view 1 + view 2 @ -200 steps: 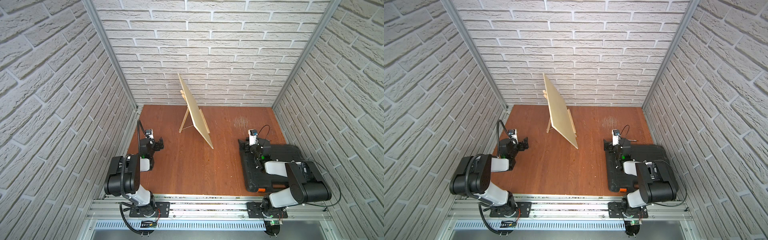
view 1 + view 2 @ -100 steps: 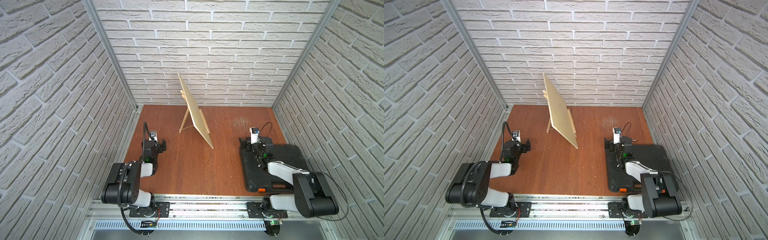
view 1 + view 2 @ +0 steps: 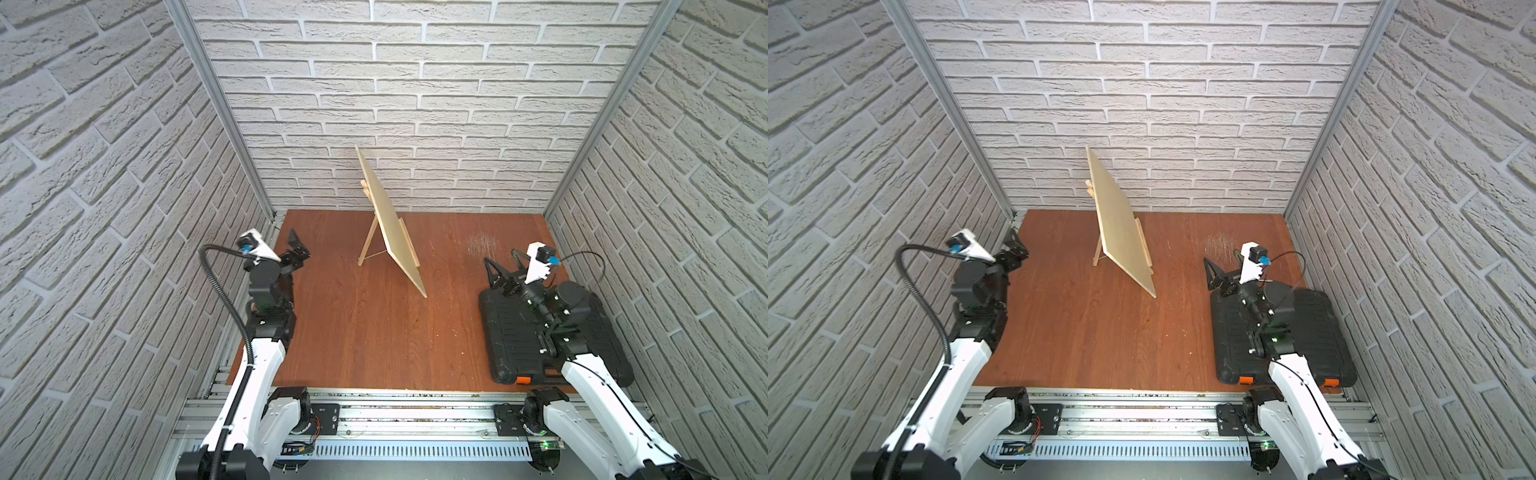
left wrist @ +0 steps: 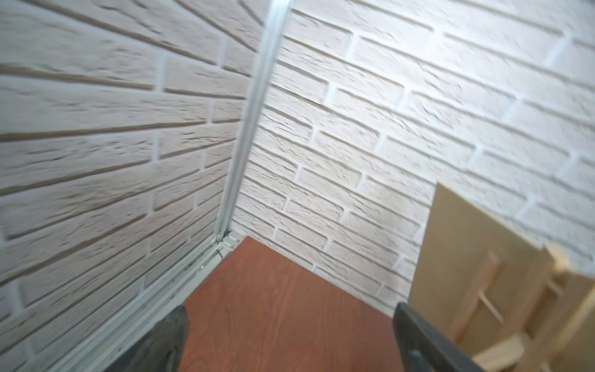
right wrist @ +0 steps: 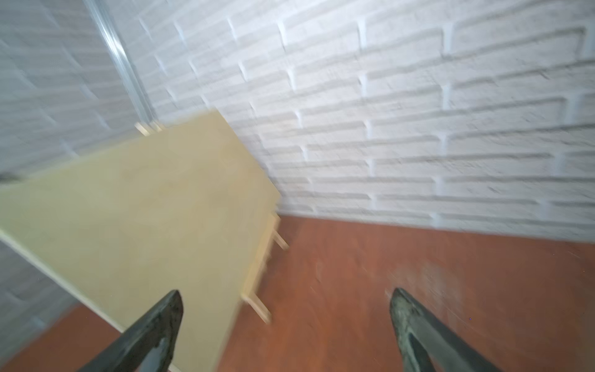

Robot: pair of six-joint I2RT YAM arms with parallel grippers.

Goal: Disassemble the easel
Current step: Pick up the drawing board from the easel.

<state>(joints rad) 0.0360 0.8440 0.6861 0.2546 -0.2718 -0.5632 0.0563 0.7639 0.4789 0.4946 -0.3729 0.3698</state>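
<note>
Okay, note left claw (image 3: pixel 298 246) and right claw (image 3: pixel 503 262) spread apart, empty, well off either side of the board (image 3: pixel 390 220). Spot the easel (image 3: pixel 369 239) just behind the board, propping it. Probably best lifting the board off first, slowly.

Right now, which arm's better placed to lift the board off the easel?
Probably right: the right gripper, open, faces the board front-on; the left gripper, also open, aims at the back corner from behind the easel.
</note>
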